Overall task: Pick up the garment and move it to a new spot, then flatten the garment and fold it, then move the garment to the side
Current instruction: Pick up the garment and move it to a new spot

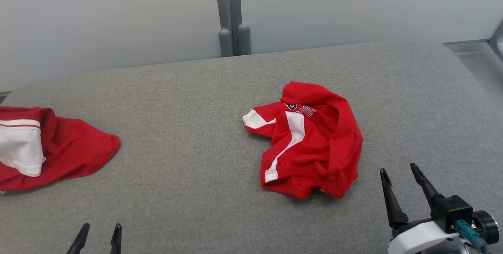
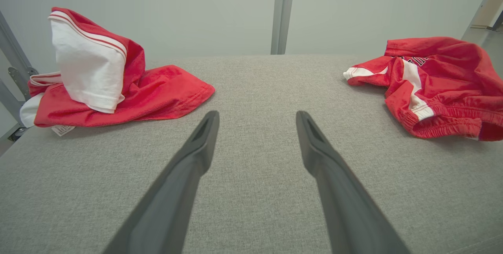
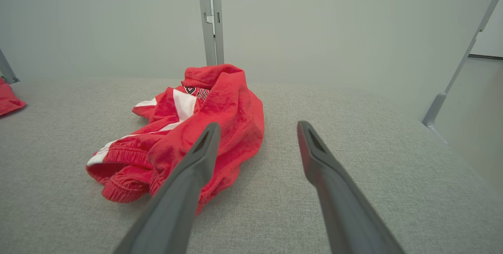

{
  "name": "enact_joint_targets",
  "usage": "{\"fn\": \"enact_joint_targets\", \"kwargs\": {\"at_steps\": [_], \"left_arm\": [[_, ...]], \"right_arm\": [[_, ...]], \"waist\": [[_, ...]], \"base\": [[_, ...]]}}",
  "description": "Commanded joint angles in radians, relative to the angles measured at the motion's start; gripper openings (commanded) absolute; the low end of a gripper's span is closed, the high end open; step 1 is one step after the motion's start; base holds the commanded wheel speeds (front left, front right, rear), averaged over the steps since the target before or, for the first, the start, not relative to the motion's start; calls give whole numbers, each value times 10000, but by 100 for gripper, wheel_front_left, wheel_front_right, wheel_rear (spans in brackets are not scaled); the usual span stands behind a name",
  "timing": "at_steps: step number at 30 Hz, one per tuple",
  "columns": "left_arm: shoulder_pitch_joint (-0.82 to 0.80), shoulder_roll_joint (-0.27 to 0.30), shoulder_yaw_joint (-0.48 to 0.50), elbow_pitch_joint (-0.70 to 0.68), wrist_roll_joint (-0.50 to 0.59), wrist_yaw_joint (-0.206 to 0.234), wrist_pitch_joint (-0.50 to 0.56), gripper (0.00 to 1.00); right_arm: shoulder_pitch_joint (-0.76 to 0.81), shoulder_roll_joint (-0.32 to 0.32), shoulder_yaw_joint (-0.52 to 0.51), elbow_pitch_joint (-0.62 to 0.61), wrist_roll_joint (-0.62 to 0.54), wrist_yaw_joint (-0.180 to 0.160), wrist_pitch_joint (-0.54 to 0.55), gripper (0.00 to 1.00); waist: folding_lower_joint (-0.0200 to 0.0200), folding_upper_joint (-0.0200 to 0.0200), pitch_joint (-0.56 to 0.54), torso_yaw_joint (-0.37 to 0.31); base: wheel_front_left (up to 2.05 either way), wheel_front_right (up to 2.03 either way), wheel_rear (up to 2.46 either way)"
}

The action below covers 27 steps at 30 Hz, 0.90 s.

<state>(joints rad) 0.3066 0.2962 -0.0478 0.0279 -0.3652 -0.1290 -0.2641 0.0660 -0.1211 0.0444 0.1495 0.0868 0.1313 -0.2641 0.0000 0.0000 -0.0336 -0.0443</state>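
Red garment (image 1: 310,140) lies crumpled at three o'clock of centre on the grey table (image 1: 188,97), at eleven o'clock from the right gripper (image 1: 397,169) — fingers apart, empty. The left gripper (image 1: 101,226), at seven o'clock, is likewise spread. Judged best: pinch a raised fold, not a single edge — then lift clear

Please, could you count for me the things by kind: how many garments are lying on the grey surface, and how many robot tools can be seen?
Red-and-white garments: 2, the crumpled garment in the middle and the left-edge garment.
Robot tools: 2, the left tool and the right tool, both open and empty.
Total: 4.
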Motion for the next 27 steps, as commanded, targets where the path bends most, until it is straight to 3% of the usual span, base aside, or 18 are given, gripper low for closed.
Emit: {"fn": "enact_joint_targets", "kwargs": {"at_steps": [1, 15, 21, 27], "left_arm": [[-10, 59, 32, -54, 76, -31, -3, 100], [-404, 5, -324, -258, -58, -32, -3, 100], [-1498, 134, -1871, 28, -353, -32, -1, 100], [-3476, -21, -4082, 1705, -1303, -29, 216, 100]], "right_arm": [[-82, -26, -18, 22, 64, -10, -5, 100], [-136, -38, 42, -33, 51, -10, -5, 100], [-336, -105, 217, -67, 68, -10, -5, 100], [-579, -79, 326, -141, 55, -10, -5, 100]], "waist": [[0, 0, 12, -9], [0, 0, 194, -138], [0, 0, 443, -528], [0, 0, 920, -1084]], "base": [[0, 0, 0], [0, 0, 0], [0, 0, 0], [0, 0, 0]]}}
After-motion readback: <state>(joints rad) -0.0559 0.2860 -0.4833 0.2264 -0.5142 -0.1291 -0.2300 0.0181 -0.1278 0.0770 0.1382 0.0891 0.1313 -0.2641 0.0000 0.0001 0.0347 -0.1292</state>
